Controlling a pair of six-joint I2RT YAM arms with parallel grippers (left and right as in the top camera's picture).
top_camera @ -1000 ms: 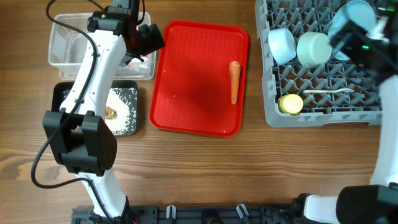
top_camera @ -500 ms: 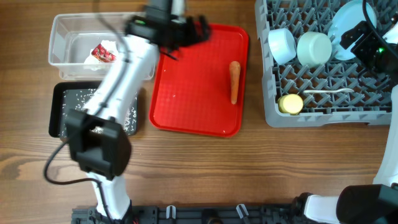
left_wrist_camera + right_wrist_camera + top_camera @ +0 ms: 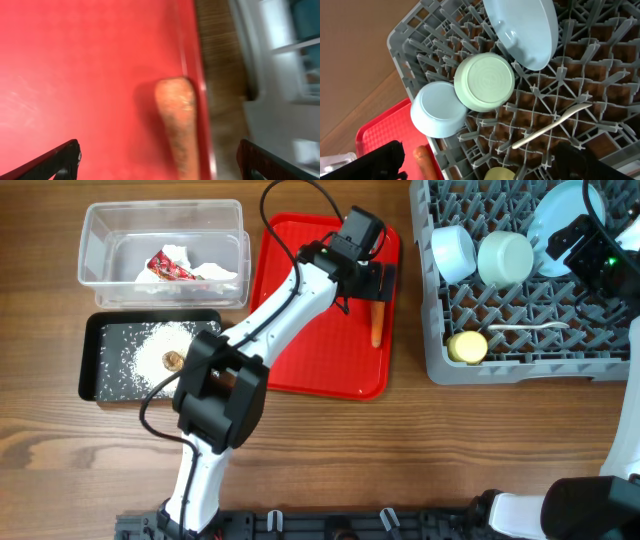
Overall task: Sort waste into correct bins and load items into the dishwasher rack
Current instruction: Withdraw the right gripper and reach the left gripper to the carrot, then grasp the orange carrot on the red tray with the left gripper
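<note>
The orange carrot [image 3: 376, 320] lies on the red tray [image 3: 310, 340] near its right rim; it shows in the left wrist view [image 3: 175, 120]. My left gripper [image 3: 377, 283] is open and empty, hovering over the carrot's thick end. The clear tub [image 3: 100, 275] holds the napkin with red wrapper [image 3: 175, 265]. The black tray [image 3: 92, 365] holds rice [image 3: 140, 345] and a brown lump [image 3: 171, 360]. The grey rack [image 3: 500, 365] holds two bowls [image 3: 453, 252] [image 3: 505, 258], the blue plate [image 3: 560, 215], yellow cup [image 3: 466, 346] and white spoon [image 3: 525, 328]. My right gripper [image 3: 480, 165] is open above the rack.
The rack stands close to the red tray's right edge, with a narrow strip of wood between them [image 3: 220, 75]. Bare wooden table [image 3: 400, 450] lies in front of the tray and rack.
My left arm has swung right from the clear tub across the red tray to the carrot, leaving the napkin in the tub. The right arm has stayed over the rack.
</note>
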